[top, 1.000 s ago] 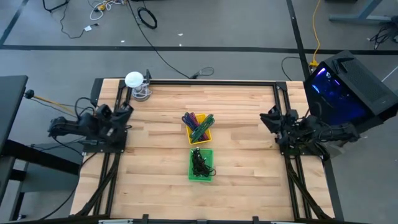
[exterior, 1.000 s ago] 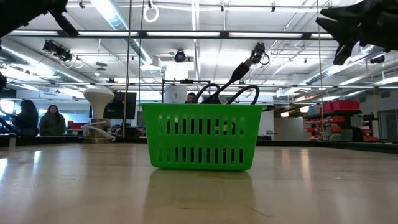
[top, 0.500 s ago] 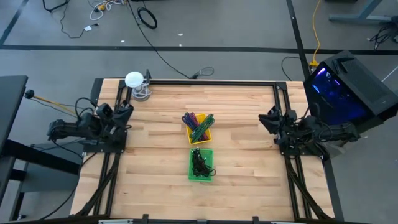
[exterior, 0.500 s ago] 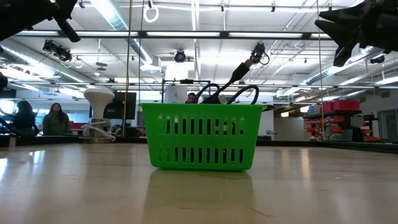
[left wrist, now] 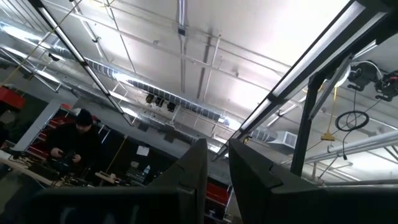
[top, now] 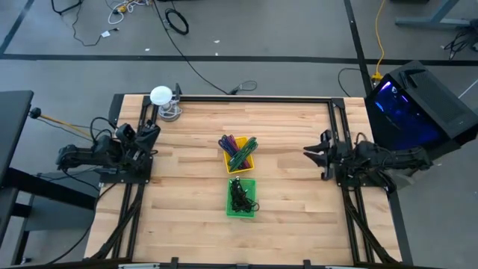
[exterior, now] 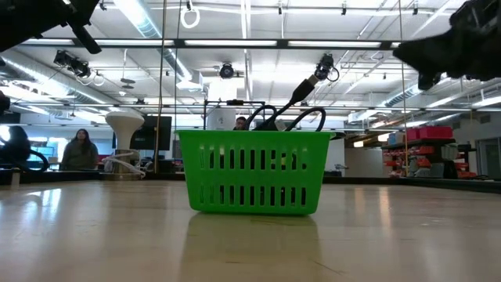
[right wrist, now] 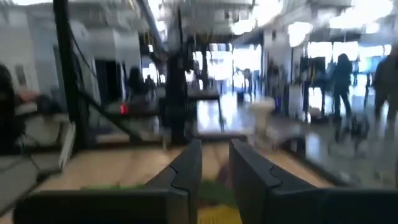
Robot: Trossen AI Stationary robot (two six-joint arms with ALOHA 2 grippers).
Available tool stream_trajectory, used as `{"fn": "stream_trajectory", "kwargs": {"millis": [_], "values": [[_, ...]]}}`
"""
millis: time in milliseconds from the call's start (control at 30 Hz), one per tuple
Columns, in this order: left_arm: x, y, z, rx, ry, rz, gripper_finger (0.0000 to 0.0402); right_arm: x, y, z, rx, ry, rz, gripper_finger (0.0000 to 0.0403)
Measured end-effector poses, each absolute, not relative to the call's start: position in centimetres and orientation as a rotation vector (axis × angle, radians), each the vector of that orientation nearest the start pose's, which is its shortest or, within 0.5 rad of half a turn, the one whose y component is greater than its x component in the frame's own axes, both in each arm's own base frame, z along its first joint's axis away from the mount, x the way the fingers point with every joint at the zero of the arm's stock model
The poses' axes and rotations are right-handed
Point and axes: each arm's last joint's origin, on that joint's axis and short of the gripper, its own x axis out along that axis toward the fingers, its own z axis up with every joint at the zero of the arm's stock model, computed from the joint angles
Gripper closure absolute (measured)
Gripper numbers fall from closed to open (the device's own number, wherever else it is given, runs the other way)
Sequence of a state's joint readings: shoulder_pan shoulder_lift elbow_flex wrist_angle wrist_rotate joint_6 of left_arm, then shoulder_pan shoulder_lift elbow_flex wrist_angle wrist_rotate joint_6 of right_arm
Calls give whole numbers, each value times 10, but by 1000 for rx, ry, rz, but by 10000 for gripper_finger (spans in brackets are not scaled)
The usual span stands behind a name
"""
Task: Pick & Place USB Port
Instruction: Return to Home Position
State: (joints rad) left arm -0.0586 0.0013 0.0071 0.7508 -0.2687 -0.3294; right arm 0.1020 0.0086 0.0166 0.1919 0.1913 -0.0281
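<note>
High view, lower centre: the green bin (top: pixel 230 211) carries black cables (top: pixel 239 196). Just above it in the frame, the yellow bin (top: pixel 233 166) holds a tangle of green, purple and pink cables (top: pixel 240 152). The table (top: pixel 194 172) is pale wood in plank stripes, edged by a black frame (top: pixel 254 98). In the low view the green bin's wall shows a row of vertical slots. My left gripper (top: pixel 153 134) and right gripper (top: pixel 310 153) are black. At right a screen (top: pixel 399 112) glows blue-violet over grey floor (top: pixel 261 37).
</note>
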Motion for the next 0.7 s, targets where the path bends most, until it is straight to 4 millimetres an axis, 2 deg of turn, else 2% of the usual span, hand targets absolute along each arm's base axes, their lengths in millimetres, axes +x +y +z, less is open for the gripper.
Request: {"fn": "stream_trajectory", "kwargs": {"millis": [100,200,700], "values": [[71,4,231,-436,-776,75,333,96,3,179,8,-119,-139,318],[71,4,231,-436,-776,76,333,96,2,173,-75,-45,-172,318],[71,8,230,-414,-778,134,333,96,1,175,-14,-68,-223,318]]}}
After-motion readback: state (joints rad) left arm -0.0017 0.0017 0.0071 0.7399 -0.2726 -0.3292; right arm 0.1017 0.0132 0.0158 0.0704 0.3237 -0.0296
